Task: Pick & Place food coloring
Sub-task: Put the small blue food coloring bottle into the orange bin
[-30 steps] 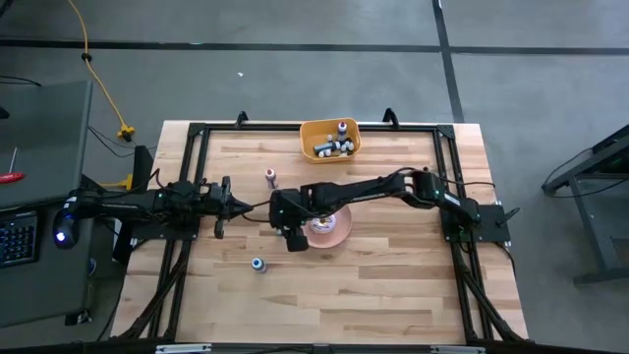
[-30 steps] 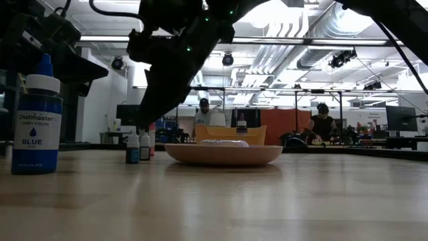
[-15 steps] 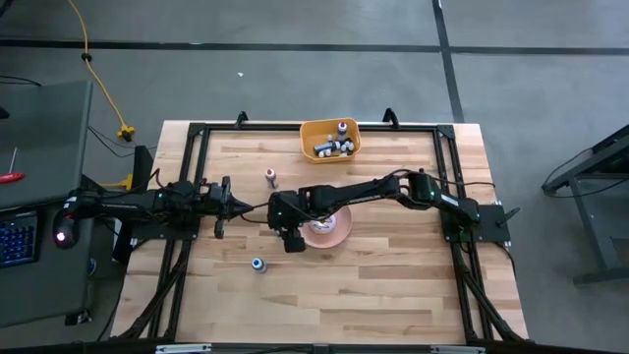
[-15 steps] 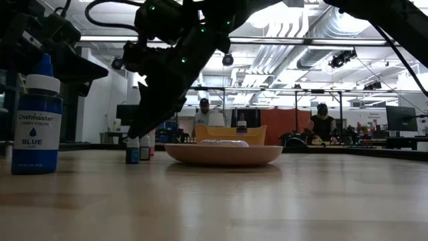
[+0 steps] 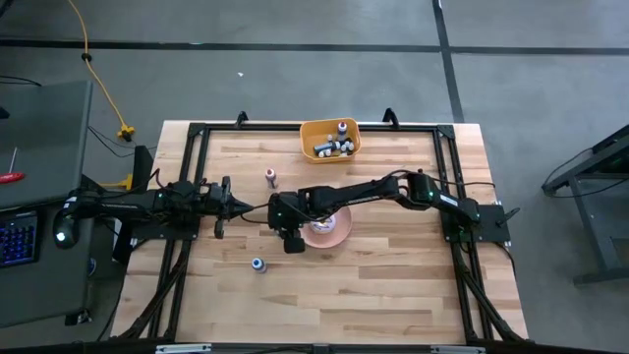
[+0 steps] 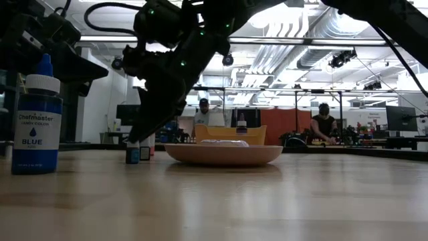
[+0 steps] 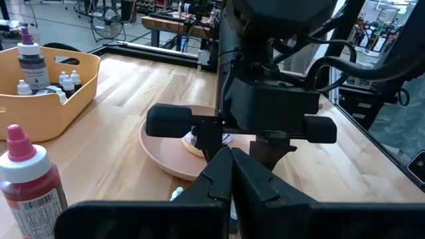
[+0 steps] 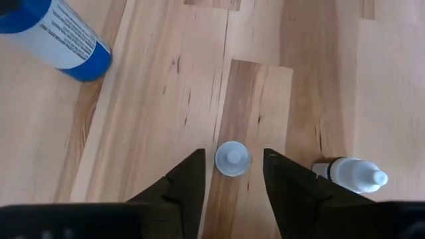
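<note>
Two tiny food coloring bottles [image 6: 132,154] stand upright on the table just left of the pink plate [image 5: 339,231]. My right gripper [image 8: 232,154] is open and points down over one of them [image 8: 232,160], with a finger on either side of its white cap and a gap to each. The second tiny bottle [image 8: 352,174] stands beside it. My right gripper also shows in the high view [image 5: 292,239] and the low view [image 6: 137,138]. My left gripper [image 7: 231,166] is shut and empty at the table's left [image 5: 224,203].
A larger blue bottle [image 5: 257,264] stands nearer the front edge. A larger red-capped bottle [image 5: 271,177] stands farther back. The orange bin [image 5: 330,139] with several small bottles is at the far edge. The plate [image 6: 224,153] bears a white-and-pink item.
My right gripper has gone down toward the two tiny bottles beside the plate, and its fingertips now reach the height of their caps. The bottles have stayed where they were.
</note>
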